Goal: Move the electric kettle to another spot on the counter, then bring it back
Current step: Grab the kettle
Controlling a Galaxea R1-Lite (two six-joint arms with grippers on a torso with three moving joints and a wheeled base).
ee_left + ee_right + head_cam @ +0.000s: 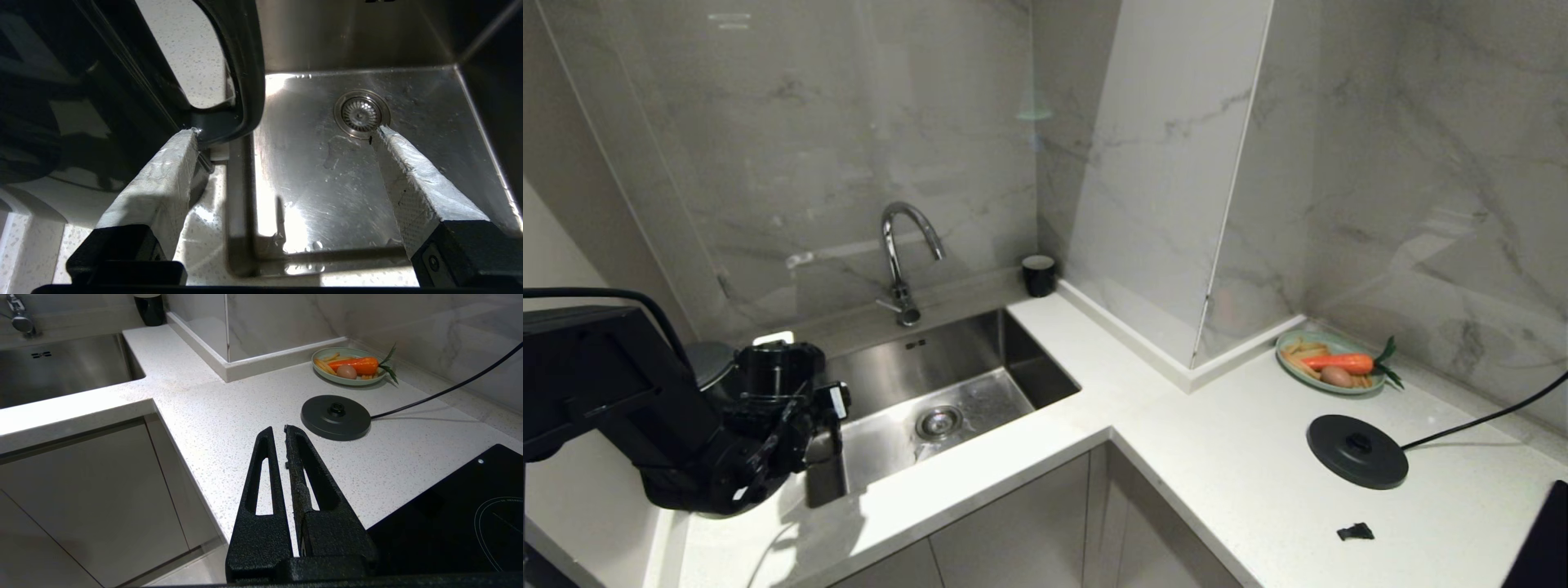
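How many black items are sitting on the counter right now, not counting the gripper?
4: the electric kettle left of the sink, a cup in the back corner, the base disc on the right, a small scrap nearer the front edge.

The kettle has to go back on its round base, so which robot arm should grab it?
Probably the left. The left gripper is open right at the electric kettle handle beside the sink. The right gripper is shut, away from it, near the base disc.

I see dim, cool light overall; glare flares off the wet sink (310,171) floor, soft shadows pool beneath my left arm.
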